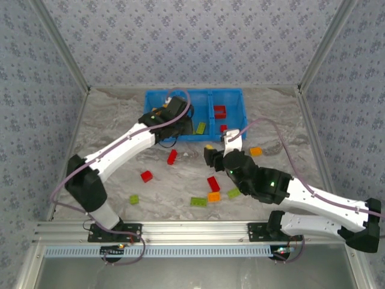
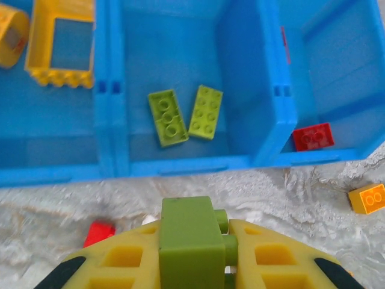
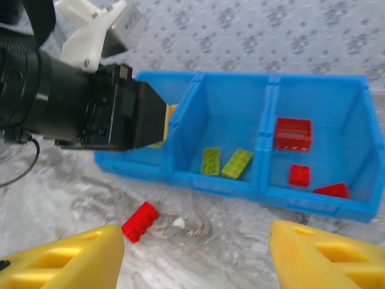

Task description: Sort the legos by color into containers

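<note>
Clamped between the left gripper's yellow fingers, a lime green brick sat just short of the blue bin's near wall, facing the middle compartment, where two lime green bricks lay side by side. The left compartment held a yellow frame and a round yellow piece; the right one held a red frame and red bricks. The left arm stretched forward across the table. The right gripper hung high with its jaws wide and empty, near a loose red brick.
</note>
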`<state>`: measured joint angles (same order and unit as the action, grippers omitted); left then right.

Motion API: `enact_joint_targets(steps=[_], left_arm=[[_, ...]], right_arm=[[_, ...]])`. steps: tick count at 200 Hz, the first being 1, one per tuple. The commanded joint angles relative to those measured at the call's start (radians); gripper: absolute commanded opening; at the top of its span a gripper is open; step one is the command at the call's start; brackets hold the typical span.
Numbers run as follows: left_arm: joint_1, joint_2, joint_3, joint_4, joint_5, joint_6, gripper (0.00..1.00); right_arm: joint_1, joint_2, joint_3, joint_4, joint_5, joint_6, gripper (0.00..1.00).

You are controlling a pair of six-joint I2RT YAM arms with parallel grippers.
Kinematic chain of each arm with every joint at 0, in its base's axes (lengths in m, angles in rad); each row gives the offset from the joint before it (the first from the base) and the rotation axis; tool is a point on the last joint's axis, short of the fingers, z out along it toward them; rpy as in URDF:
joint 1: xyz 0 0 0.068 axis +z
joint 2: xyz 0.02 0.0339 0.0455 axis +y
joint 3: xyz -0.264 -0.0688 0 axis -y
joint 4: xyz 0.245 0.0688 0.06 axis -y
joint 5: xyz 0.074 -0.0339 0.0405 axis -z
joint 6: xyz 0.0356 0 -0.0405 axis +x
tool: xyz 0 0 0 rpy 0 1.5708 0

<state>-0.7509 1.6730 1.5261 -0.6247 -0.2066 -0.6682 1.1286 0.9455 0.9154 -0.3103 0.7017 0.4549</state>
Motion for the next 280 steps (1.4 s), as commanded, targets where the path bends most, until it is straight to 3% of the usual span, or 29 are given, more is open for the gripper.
enact_joint_targets(steps=[1,108,160,193,223,280], left_arm=[[0.003,0.13,0.098,-0.023,-0.006,0.078,0.25],[0.102,0.664,0.661,-0.146,0.019,0.13,0.26],[0.127,0.811,0.838,-0.208,0.08,0.148,0.3],[0.127,0.817,0.842,-0.226,0.079,0.136,0.36],[0.121,0.784,0.842,-0.243,0.06,0.14,0.5],[0.08,0.545,0.764,-0.232,-0.023,0.134,0.49]], right_arm=[[-0.051,-0.016,0.022,-0.013,0.02,-0.008,0.67],[-0.084,-0.019,-0.026,-0.01,-0.117,0.057,0.67],[-0.073,-0.029,-0.044,-0.03,-0.125,0.077,0.67],[-0.072,-0.033,-0.062,-0.03,-0.133,0.091,0.67],[-0.07,-0.035,-0.064,-0.043,-0.137,0.096,0.68],[-0.064,0.004,-0.071,-0.039,-0.197,0.033,0.68]])
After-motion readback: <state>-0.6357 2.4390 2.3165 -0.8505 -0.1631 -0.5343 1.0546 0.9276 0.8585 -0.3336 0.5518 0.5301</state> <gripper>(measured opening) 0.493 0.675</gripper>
